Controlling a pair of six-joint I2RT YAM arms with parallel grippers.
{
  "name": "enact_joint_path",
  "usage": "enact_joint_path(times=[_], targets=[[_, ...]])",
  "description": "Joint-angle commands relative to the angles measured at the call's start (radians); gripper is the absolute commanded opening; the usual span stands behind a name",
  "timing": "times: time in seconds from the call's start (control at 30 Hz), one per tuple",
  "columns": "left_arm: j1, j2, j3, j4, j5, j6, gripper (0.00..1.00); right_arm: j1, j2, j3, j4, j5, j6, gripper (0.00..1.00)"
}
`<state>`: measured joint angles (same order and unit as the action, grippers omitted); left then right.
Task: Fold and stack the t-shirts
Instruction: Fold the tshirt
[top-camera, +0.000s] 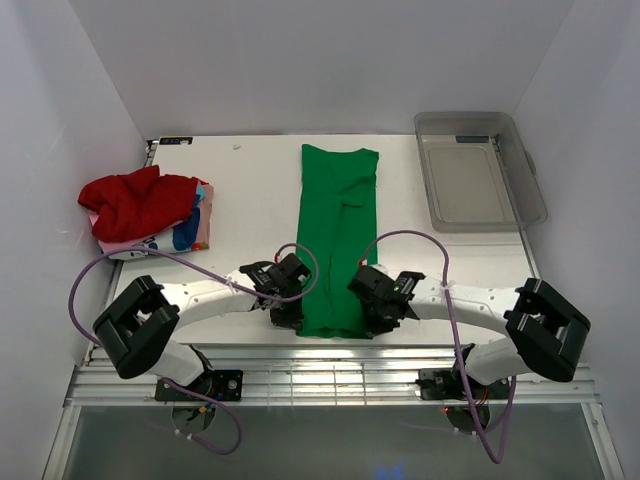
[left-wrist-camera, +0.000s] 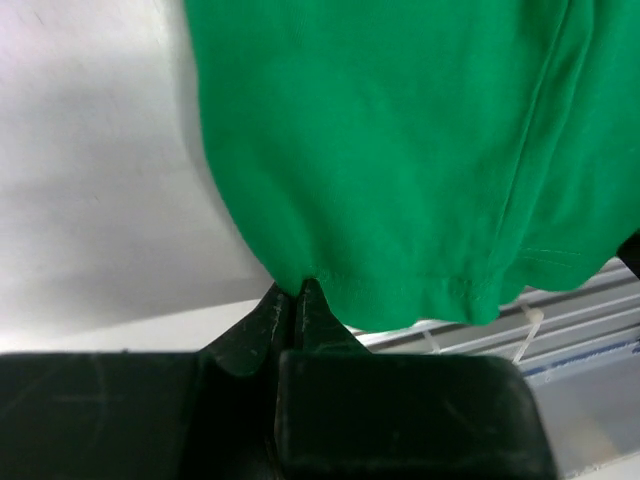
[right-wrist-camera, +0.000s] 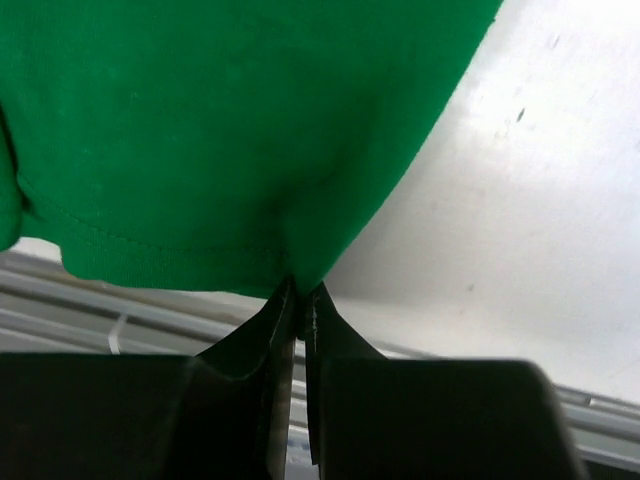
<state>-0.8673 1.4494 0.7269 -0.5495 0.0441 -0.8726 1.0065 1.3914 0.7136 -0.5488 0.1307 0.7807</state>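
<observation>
Nearest, the left gripper (left-wrist-camera: 298, 292) and right gripper (right-wrist-camera: 300, 292) each pinched a near hem corner of the green t-shirt (top-camera: 338, 240), which lay as a long strip down the table (top-camera: 250, 190), so they would best rise level and together, carrying that hem squarely to the far end.

We read a robotics lab cell; white panels (top-camera: 300, 60) enclose the table (top-camera: 250, 200); aluminium rails (top-camera: 330, 375) carry the left arm (top-camera: 200, 297) and right arm (top-camera: 470, 300).
</observation>
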Motion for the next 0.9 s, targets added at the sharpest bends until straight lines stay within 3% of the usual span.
enact_joint_path(times=[0.0,0.13,0.37,0.73,0.87], targets=[[-0.038,-0.017,-0.035,-0.082,0.013,-0.020,0.00,0.063,-0.041,-0.022,-0.138,-0.003,0.066,0.08],[-0.041,-0.069,0.072,-0.141,-0.077,-0.017,0.00,0.066,-0.068,0.102,-0.207,0.082,0.083,0.08],[-0.032,0.025,0.315,-0.216,-0.223,0.038,0.00,0.054,0.029,0.323,-0.303,0.239,0.048,0.08],[0.126,0.221,0.466,-0.122,-0.214,0.185,0.00,-0.137,0.184,0.438,-0.218,0.319,-0.138,0.08],[0.181,0.319,0.587,-0.102,-0.213,0.237,0.00,-0.233,0.256,0.503,-0.182,0.323,-0.213,0.08]])
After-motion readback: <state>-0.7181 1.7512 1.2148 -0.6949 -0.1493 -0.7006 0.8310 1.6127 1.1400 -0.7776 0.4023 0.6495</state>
